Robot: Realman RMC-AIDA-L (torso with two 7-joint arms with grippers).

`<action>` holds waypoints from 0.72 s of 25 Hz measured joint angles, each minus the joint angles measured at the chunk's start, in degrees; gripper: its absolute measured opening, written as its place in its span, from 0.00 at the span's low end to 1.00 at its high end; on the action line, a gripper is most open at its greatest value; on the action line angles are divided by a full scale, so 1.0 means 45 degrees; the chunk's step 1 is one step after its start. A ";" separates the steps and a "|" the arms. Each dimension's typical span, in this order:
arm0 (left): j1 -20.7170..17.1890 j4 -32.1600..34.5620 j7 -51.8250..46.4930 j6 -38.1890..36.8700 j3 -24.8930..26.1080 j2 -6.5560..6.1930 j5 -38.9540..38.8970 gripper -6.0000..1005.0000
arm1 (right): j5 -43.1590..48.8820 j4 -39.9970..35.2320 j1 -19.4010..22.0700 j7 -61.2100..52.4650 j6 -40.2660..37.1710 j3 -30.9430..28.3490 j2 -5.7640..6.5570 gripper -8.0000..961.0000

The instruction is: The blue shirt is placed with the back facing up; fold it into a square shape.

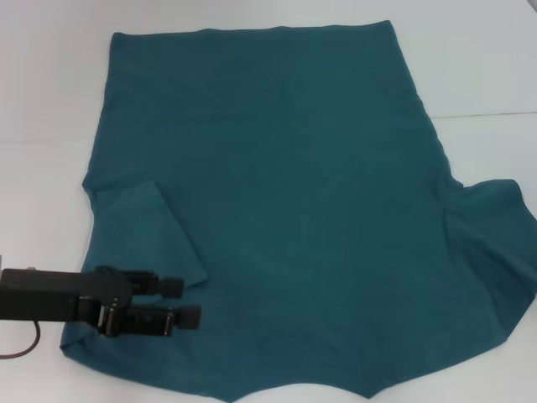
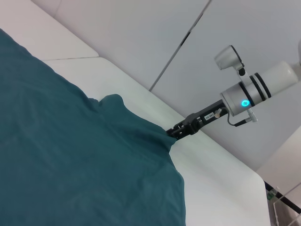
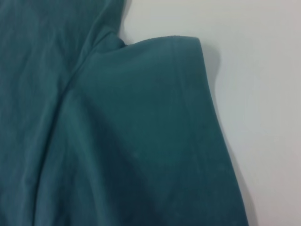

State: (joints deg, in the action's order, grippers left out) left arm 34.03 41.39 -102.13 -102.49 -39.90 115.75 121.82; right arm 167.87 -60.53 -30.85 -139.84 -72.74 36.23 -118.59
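One gripper is engaged with the shirt (image 1: 285, 210), which lies spread plain side up on the white worktop (image 1: 42, 84), hem at the far edge, collar end nearest the robot. Left sleeve is already turned in over the body; the left gripper (image 1: 186, 301) is raised well above that folded sleeve near the shoulder, fingers parted with a gap between them, and no cloth sits in that gap. Right gripper (image 2: 175, 133) appears only in the left wrist view, far across the cloth: fingers part open at the shirt's edge, fabric drawn into a peak toward it. Judgement: step in hand is the right sleeve fold. To do it well, lift only enough to clear the worktop, carry the sleeve inward to mirror the left fold, keep the side edge straight, and release flat so no ridge is trapped. Head view shows overall symmetry and the bunched right sleeve (image 1: 495, 243), yet not the right gripper. Right wrist view gives sleeve (image 3: 155, 117) seam and creases close up, but no fingers.
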 joint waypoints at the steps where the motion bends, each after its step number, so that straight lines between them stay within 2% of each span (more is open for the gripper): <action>1: 0.0010 0.0000 -0.0004 -0.0006 0.0001 0.0000 0.0000 0.79 | -0.0011 -0.0042 0.0012 0.0001 -0.0015 0.0012 -0.0003 0.71; 7: 0.0028 0.0000 -0.0030 -0.0062 0.0000 0.0000 0.0000 0.79 | -0.0115 -0.0447 0.0122 0.0022 -0.0047 0.0014 -0.0088 0.57; 9: 0.0026 0.0000 -0.0032 -0.0073 0.0000 0.0000 0.0000 0.79 | -0.0116 -0.0452 0.0110 0.0023 -0.0055 0.0016 -0.0087 0.33; 15: -0.0009 0.0000 -0.0038 -0.0076 -0.0001 0.0000 0.0000 0.79 | -0.0117 -0.0551 0.0010 0.0102 -0.0066 0.0020 -0.0132 0.09; 18: -0.0040 0.0000 -0.0039 -0.0077 -0.0001 0.0008 0.0000 0.79 | -0.0142 -0.0836 -0.0001 0.0171 -0.0045 0.0028 -0.0230 0.06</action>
State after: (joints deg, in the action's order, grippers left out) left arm 33.85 41.39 -102.30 -102.84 -39.90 115.79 121.82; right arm 167.23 -64.29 -30.86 -139.07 -72.95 36.35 -119.62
